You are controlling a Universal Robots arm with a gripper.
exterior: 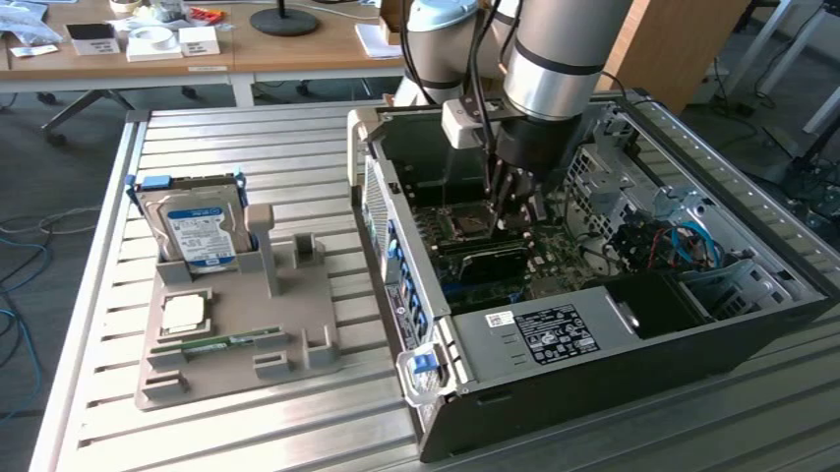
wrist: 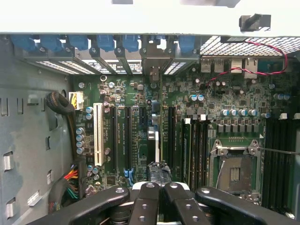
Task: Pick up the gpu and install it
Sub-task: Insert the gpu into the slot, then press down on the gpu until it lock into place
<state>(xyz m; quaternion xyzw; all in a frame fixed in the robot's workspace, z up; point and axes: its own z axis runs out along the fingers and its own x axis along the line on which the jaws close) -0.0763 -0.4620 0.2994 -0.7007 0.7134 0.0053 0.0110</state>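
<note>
— Can you read anything on the hard drive (exterior: 197, 231) standing in the grey holder (exterior: 236, 344) at the exterior view's left?

— It carries a blue and white label (exterior: 200, 236), but the print is too fine to make out.

— And the computer case (exterior: 735, 324)?

— A black sticker (exterior: 558, 332) with white print sits on the silver power supply box (exterior: 525, 339) at the near end, and a small white sticker (exterior: 499, 319) lies just left of it. Neither can be read.

— Anything on the motherboard (wrist: 140, 122) in the wrist view?

— White markings run along the black slots, too small to read. No brand or number is legible anywhere.
</note>
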